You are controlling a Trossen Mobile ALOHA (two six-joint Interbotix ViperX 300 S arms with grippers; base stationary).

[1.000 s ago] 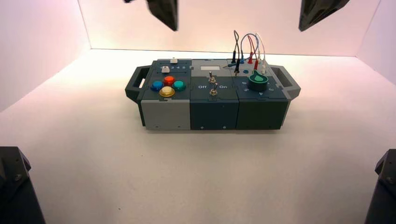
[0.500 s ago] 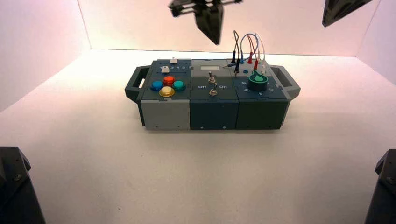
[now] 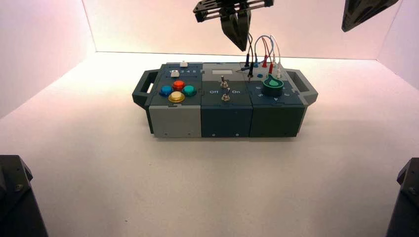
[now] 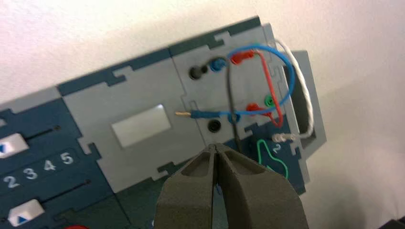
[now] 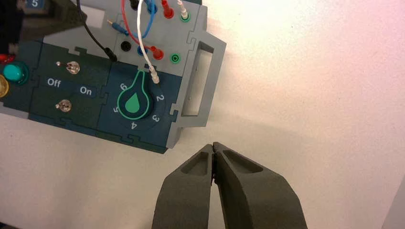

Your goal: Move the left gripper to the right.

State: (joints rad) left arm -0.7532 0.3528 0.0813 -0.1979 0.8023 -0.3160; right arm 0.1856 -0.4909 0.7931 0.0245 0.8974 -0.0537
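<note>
My left gripper [image 3: 241, 45] hangs high above the back of the box [image 3: 225, 98], over the seam between the middle part and the wire panel. Its openwork crossbar shows at the top, and its two pointed fingers are shut and empty. In the left wrist view the shut gripper [image 4: 216, 146] points down near the grey display panel [image 4: 141, 125] and the wire jacks [image 4: 212, 126]. My right gripper [image 3: 363, 12] is a black wedge at the top right corner, high and right of the box. In the right wrist view it [image 5: 213, 145] is shut and empty above the table, off the box's right handle [image 5: 198, 81].
Red, blue, white and black wires [image 3: 262, 49] arch up from the back right of the box, just right of the left gripper's tip. The green knob [image 5: 135, 101] and two toggle switches [image 5: 72, 68] are on the box top. Black arm bases [image 3: 17, 197] sit at the lower corners.
My left gripper has moved to the right, from above the box's left part to above the wire panel's edge, and its crossbar has come into view. The right gripper shifted right.
</note>
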